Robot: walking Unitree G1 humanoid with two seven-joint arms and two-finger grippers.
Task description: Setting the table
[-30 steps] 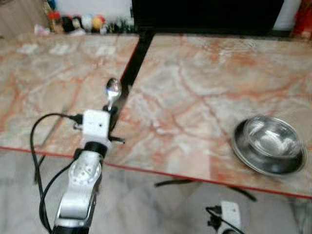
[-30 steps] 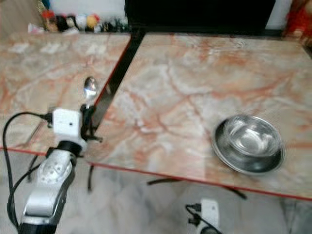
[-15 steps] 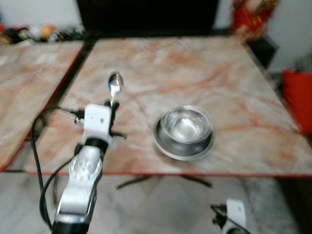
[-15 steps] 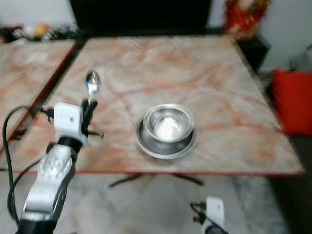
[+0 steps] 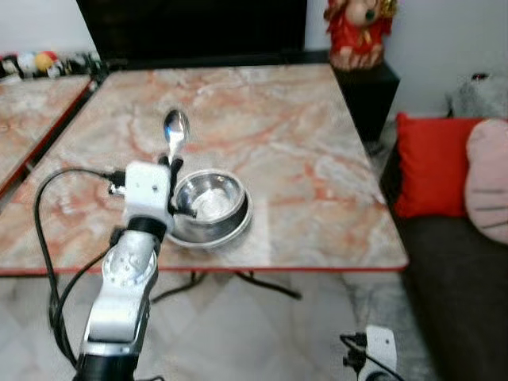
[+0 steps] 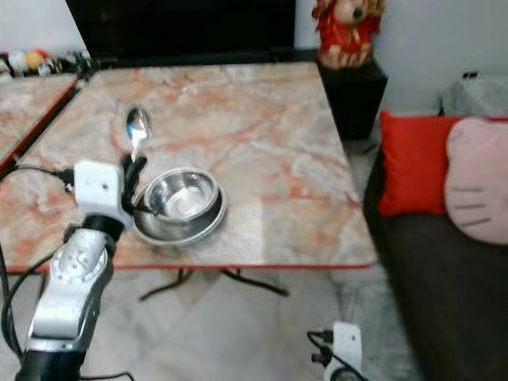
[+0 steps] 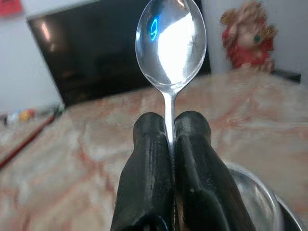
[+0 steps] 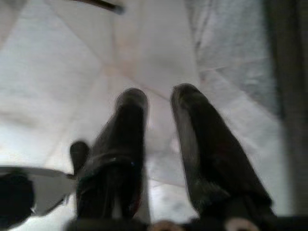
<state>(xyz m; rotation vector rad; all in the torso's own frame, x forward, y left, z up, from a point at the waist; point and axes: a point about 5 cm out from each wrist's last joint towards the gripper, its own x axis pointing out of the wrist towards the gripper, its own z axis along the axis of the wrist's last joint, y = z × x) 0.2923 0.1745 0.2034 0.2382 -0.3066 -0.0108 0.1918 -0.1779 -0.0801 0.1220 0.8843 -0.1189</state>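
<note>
Your left end effector [image 7: 169,144] pinches the shiny steel spoon [image 7: 171,41] by its thin, slippery handle (grip low); the right end effector [image 8: 159,103] hangs open.

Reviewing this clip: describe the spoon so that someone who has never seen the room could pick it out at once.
Start at the big marble-patterned table with the red edge. Near its front edge stands a shiny steel bowl; just to the robot's left of it, the left hand is raised, fingers shut. The spoon points forward from that hand, nearly level, bowl end foremost, the one piece of cutlery here and held in the air, not lying on the table.
</note>
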